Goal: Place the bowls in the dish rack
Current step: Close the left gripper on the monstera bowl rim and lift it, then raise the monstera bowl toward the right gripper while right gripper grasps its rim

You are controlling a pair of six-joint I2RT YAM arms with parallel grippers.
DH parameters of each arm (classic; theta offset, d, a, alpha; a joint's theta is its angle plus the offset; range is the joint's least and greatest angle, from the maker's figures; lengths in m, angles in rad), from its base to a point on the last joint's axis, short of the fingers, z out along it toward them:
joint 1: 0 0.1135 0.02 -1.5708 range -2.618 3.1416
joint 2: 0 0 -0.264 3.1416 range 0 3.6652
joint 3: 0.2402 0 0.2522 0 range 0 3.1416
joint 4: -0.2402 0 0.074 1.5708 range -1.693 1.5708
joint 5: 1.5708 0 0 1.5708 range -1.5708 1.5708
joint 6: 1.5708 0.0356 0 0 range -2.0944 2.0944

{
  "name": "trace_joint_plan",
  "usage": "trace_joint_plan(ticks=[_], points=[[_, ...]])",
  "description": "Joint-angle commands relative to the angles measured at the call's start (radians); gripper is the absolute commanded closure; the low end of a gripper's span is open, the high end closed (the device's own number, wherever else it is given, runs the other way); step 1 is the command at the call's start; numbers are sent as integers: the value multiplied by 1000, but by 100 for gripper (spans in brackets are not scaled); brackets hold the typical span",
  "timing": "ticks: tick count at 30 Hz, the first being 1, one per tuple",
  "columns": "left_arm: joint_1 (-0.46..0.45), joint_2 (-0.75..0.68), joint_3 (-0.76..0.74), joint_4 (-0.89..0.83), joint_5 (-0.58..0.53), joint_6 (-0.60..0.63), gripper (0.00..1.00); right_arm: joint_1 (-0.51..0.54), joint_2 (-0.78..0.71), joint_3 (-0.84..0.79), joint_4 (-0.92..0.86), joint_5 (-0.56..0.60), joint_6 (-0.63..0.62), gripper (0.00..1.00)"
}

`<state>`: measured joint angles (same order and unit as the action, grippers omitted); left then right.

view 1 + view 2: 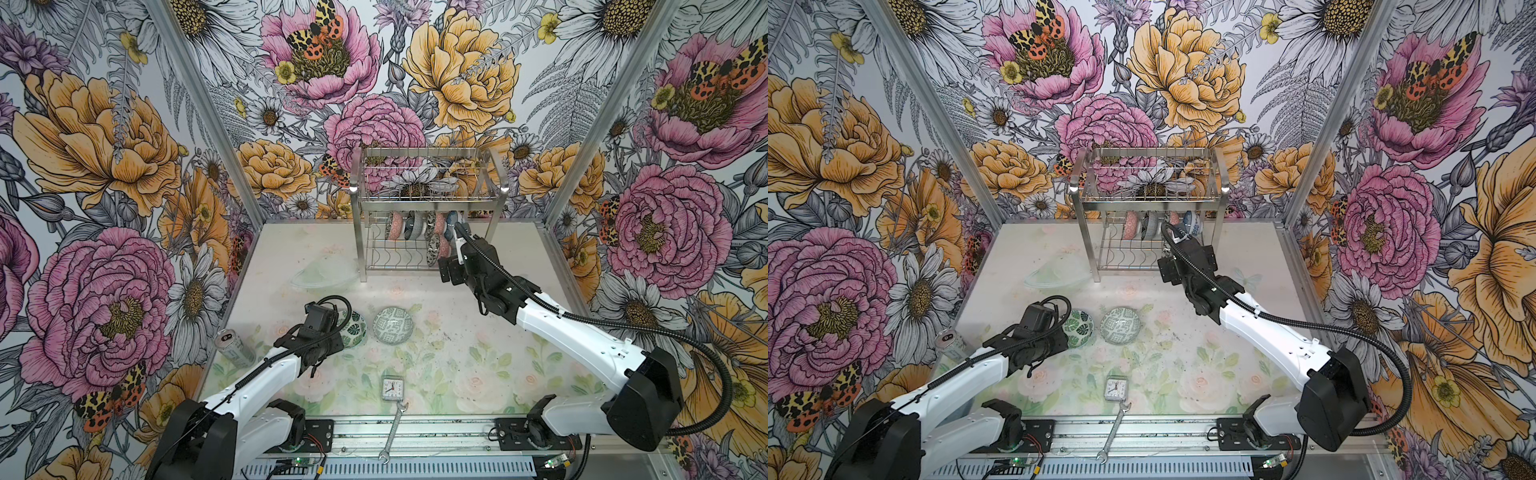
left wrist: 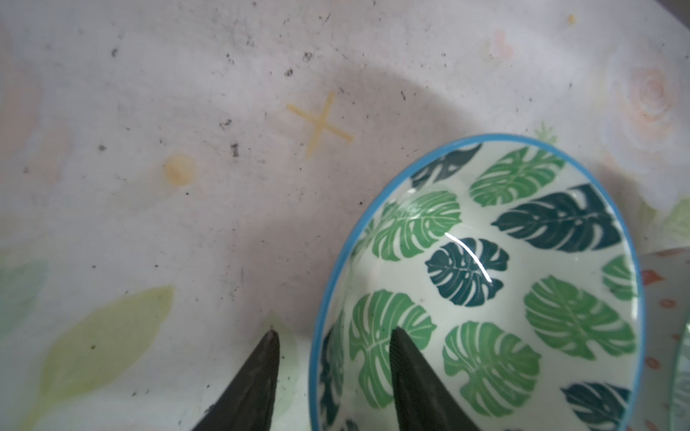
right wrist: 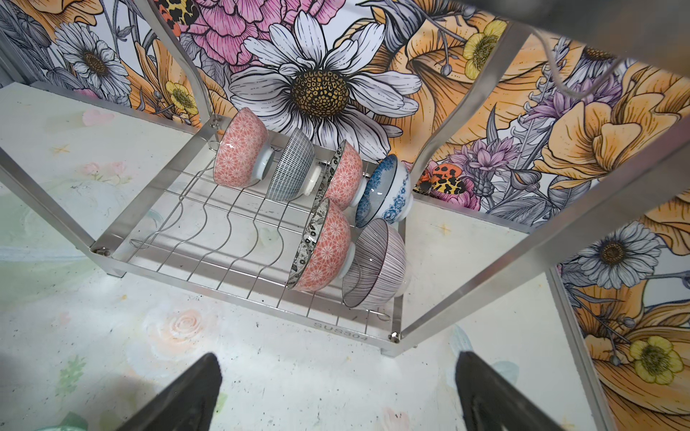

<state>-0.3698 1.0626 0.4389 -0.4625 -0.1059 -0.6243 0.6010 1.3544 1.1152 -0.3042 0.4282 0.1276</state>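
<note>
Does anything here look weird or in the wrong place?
Yes. A can, a clock lying face up and a wrench sit on the table, though none are dishes. The wrench pokes out past the table's front edge. The table is also peppered with dark specks.

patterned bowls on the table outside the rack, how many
2: green leaf bowl, its rim straddled by the left hand; grey-green geometric bowl close beside it.
</note>
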Motion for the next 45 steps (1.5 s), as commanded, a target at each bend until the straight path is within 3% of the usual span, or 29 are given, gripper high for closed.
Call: trace_joint_plan(ticks=[1,17,26,33,41,45], points=[[5,-3,-6,37,13,0,63,-5,-4,-9,1,-13,16,0],[9,-40,-4,6,1,5,100,-9,15,11,1,-34,10,0],[25,-156,53,-82,-33,49,100,-10,5,18,0,-56,8,1],[-48,-222,177,-139,-80,105,100,-9,9,61,-34,-96,26,0],[-187,-147,382,-140,-192,143,100,-1,-59,83,-92,-210,102,0],[-223,-47,429,-49,-138,139,100,29,-81,83,-104,-258,149,0]])
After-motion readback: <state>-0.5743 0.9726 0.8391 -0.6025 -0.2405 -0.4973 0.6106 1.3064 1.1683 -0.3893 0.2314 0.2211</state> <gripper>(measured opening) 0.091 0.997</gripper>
